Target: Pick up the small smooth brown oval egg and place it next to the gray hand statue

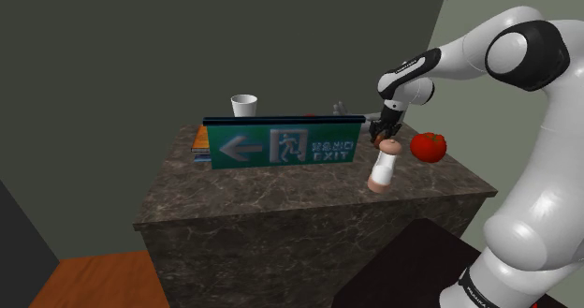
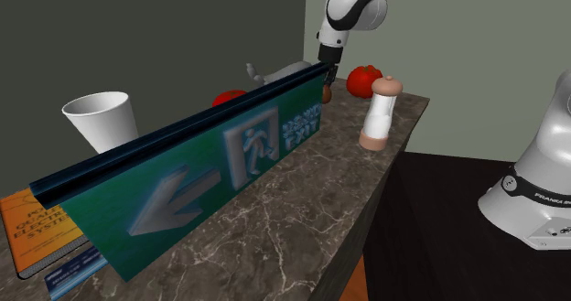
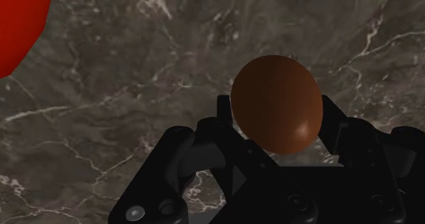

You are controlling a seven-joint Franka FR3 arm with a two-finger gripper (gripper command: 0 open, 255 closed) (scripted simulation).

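Counter [image 1: 281, 198]: dark marbled top; the sign [image 1: 281, 145] stands across most of it.
Open room: a bare strip between the sign and the near edge. In the shoulder view, the shaker [image 1: 380, 170] stands by the near right corner, with the tomato [image 1: 429, 146] right of it.
Gripper [image 3: 276, 120]: at the sign's right end in the shoulder view, fingers part closed, clasping the egg [image 3: 276, 103] over the counter.
Statue [image 2: 274, 72]: grey, beyond the sign, near the gripper.
Cup [image 2: 101, 118]: white, upright, beyond the sign, well apart from the gripper; contents cannot be told.

Home counter [image 1: 281, 201] with cup [image 1: 244, 105], tomato [image 1: 430, 146]
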